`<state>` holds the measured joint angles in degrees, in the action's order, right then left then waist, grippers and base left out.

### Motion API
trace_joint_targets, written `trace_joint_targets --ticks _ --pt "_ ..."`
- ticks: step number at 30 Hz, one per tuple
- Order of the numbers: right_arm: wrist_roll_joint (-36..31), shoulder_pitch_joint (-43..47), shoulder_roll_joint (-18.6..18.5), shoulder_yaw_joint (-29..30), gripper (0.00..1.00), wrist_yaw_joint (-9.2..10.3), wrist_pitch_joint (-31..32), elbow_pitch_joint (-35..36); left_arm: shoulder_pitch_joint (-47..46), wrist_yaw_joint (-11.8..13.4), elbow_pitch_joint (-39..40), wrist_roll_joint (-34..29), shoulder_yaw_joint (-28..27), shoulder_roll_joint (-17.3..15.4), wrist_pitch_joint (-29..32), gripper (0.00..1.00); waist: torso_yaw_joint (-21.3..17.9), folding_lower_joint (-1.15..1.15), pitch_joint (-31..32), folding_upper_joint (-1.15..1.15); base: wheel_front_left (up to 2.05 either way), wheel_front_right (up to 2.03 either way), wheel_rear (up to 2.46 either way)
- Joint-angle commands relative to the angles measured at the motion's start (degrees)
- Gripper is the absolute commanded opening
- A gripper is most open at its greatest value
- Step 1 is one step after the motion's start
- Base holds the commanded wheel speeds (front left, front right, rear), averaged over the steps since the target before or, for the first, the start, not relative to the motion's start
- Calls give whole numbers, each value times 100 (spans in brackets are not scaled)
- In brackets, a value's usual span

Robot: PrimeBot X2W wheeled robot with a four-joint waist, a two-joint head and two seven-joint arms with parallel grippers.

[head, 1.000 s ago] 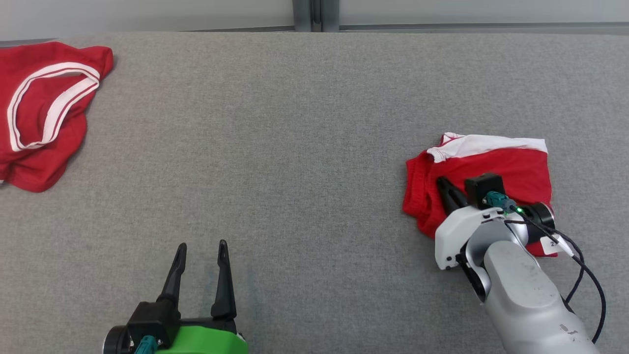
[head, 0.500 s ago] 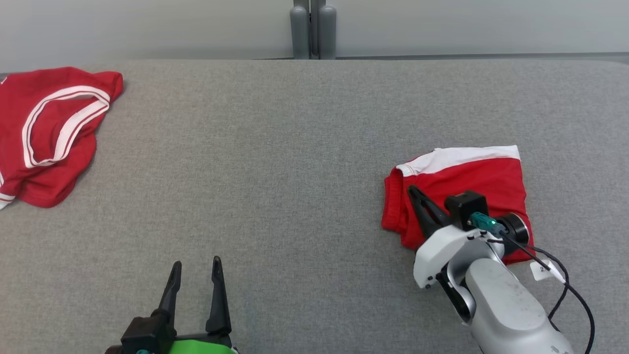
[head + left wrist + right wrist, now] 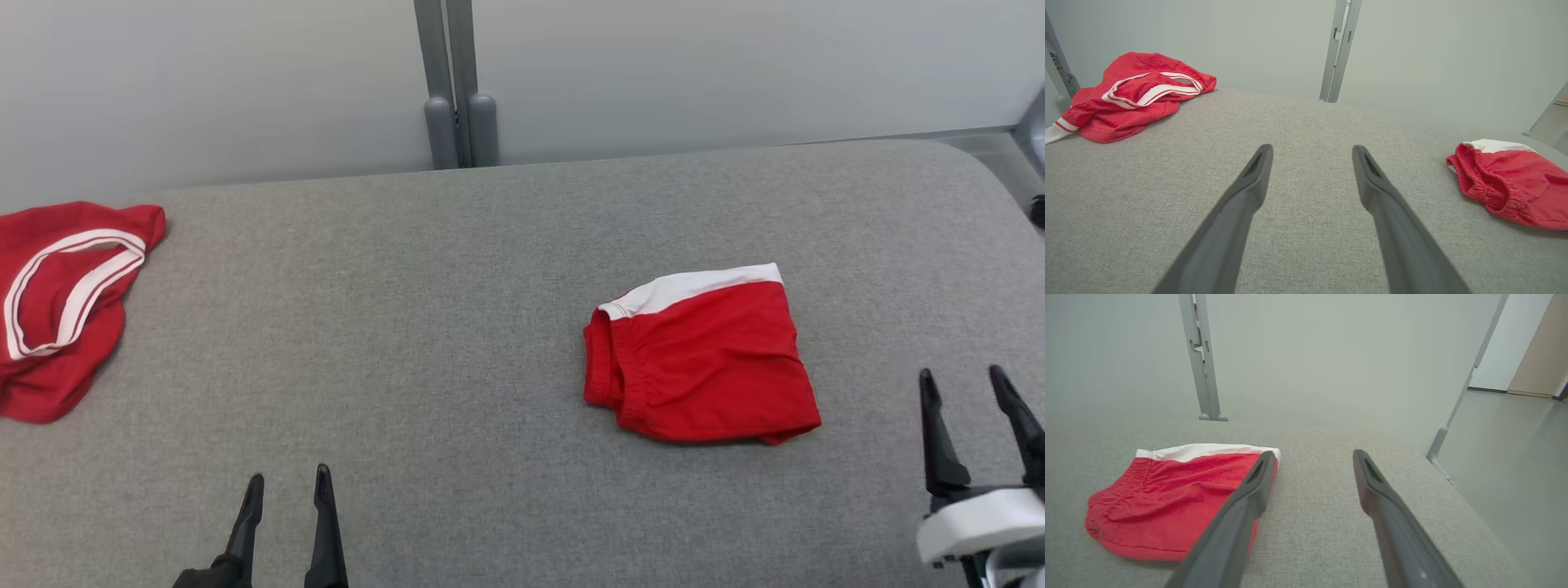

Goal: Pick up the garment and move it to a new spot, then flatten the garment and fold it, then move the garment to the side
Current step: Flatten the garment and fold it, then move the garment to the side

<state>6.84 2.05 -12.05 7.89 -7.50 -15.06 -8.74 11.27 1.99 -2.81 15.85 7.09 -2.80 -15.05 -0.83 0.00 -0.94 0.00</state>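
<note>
A folded red garment (image 3: pixel 702 355) with a white band lies flat on the grey table (image 3: pixel 457 327), right of centre; it also shows in the left wrist view (image 3: pixel 1515 183) and the right wrist view (image 3: pixel 1175 498). My right gripper (image 3: pixel 963 388) stands open at the lower right, apart from the garment, nothing between its fingers (image 3: pixel 1249 490). My left gripper (image 3: pixel 287 486) is open near the front edge, left of centre, over bare table (image 3: pixel 1310 155).
A second red garment (image 3: pixel 57 302) with white trim lies crumpled at the table's far left (image 3: pixel 1131 96). A grey post (image 3: pixel 453 90) stands against the pale wall behind the table. The table's back right corner is rounded, with the floor (image 3: pixel 1515 457) beyond.
My right gripper has opened, let go of the folded garment and drawn back to the lower right. The camera has tilted up, showing more wall.
</note>
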Motion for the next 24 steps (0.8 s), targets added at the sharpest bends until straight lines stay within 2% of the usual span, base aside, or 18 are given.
trace_joint_targets --ticks 1,4,8,14,18,21,24 --pt "20 148 13 142 100 1 -14 90 81 -48 -11 -56 -52 -19 -18 100 -139 0 107 0 0 0 0" --pt "54 402 72 441 100 2 -14 41 85 -115 -47 -68 -81 -19 -18 100 -173 0 131 0 0 0 0" --pt "72 599 121 539 100 2 -14 -136 94 -160 -68 -65 -126 -19 -18 100 -186 0 145 0 0 0 0" --pt "254 446 198 378 100 2 -15 -145 91 -161 -45 -55 -134 -19 -18 100 -163 0 90 0 0 0 0" --pt "965 41 241 -118 100 1 73 -430 -4 -123 9 -82 -91 -19 -18 100 -90 0 -45 0 0 0 0" --pt "1904 -576 175 -568 100 1 1028 -558 -161 -92 44 -87 -24 -19 -17 100 -7 0 -301 0 0 0 0" --pt "2502 -1116 118 -650 100 1 2108 -773 -274 -61 34 -97 81 -19 -17 100 65 0 -530 0 0 0 0"
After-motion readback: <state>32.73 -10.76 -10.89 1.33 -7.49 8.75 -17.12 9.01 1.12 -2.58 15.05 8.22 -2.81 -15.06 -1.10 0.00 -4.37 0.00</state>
